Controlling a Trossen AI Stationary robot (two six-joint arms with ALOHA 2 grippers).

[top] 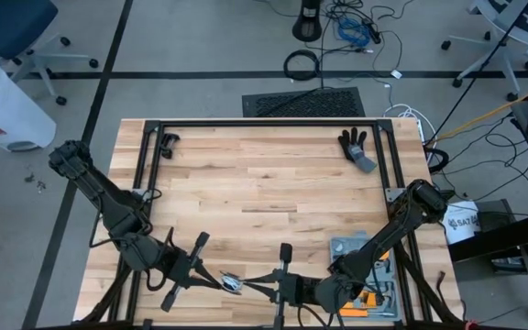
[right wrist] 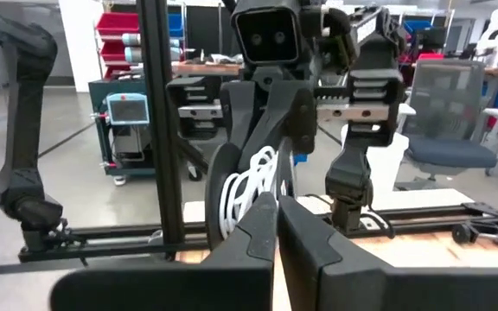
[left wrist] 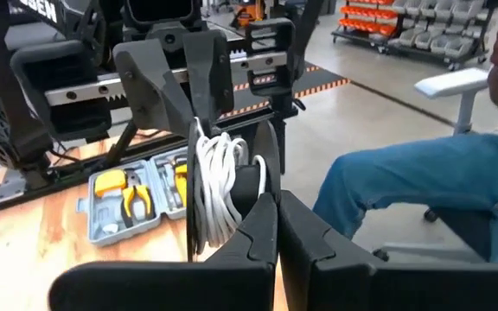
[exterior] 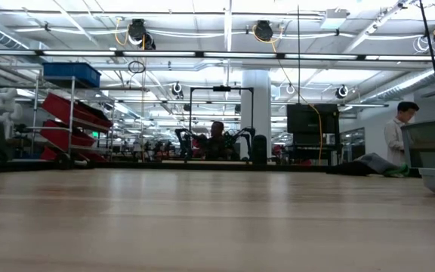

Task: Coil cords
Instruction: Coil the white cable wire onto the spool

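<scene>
**Both grippers pinched together on the reel at the table's near edge**

Closest to each wrist camera were that arm's own dark fingers, pressed together with no gap showing. In the left wrist view the left gripper (left wrist: 277, 226) had its tips closed against the edge of the black reel (left wrist: 253, 186), where loops of white cord (left wrist: 217, 186) hung bunched beside the disc. The right wrist view showed the same from the other side: the right gripper (right wrist: 277, 226) was closed with its tips at the reel (right wrist: 223, 194), and the white cord (right wrist: 251, 186) lay wound in loose turns against its face. Each wrist view also showed the other arm's gripper body just behind the reel, facing the camera.

From above, the two grippers met at the near middle edge of the wooden table (top: 264, 174), the left gripper (top: 220, 280) coming in from the left and the right gripper (top: 257, 288) from the right, with the reel and cord (top: 232, 283) a small pale-and-dark spot between them, held off the tabletop.

A grey tool case (top: 365, 275) with yellow-handled pliers sat on the table under the right arm. A black glove (top: 356, 147) lay near the far right corner, well apart from the grippers. A seated person's leg in blue jeans (left wrist: 422, 186) showed just beyond the table in the left wrist view. In the low view a person (exterior: 395, 136) stood in the room at the far right.
</scene>
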